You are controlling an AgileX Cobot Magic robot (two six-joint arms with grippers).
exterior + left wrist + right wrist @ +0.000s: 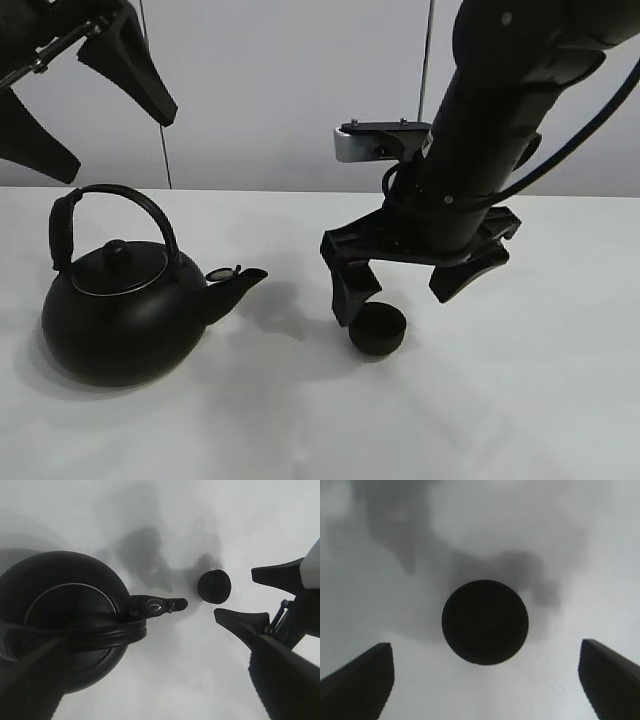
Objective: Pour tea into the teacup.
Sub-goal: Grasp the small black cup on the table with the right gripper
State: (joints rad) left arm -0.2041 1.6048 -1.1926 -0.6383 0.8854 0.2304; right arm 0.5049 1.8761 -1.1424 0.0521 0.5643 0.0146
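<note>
White tabletop (500,420): small round matte black teacup (377,329) sits just below the right pincer (398,296), which is released and grasping nothing. Above a rounded black kettle (110,320) hangs the left pincer (115,140), also released.

Left gripper (113,140) hangs raised and tilted downward, jaws fully spread; right gripper (395,298) sits low and points downward, jaws equally spread.

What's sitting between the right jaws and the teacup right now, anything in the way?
Nothing visible. The right jaws stand open over the teacup, with only bare table showing on either side of it. The kettle stands apart, off to the cup's side.
</note>
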